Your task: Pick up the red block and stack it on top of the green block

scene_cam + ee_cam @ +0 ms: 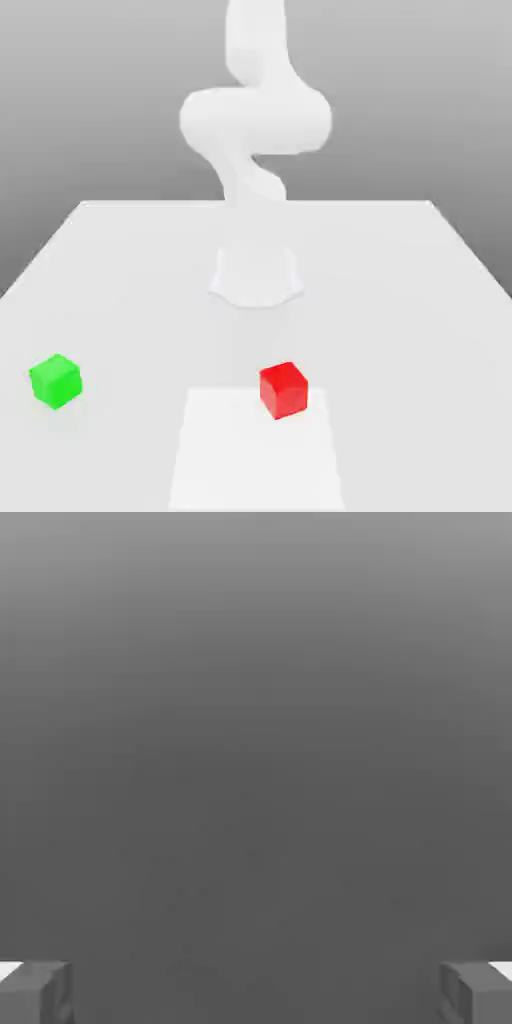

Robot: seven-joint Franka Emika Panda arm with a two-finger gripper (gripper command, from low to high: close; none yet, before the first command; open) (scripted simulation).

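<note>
On the white table point(120, 260), at the exterior view's left and near the front edge, the green block point(55, 381) sits flat by itself; further toward the exterior view's right, well apart from it, the red block point(283, 389) rests on the table at the upper right corner of a brighter white square patch point(255, 460); behind both, mid-table, the white arm point(255, 120) rises from its round base point(256, 277) and curls upward; in the hand view the gripper point(256, 992) has its two grey fingertips point(38, 992) spread wide at opposite edges, open with nothing between them, facing a plain grey backdrop.
</note>
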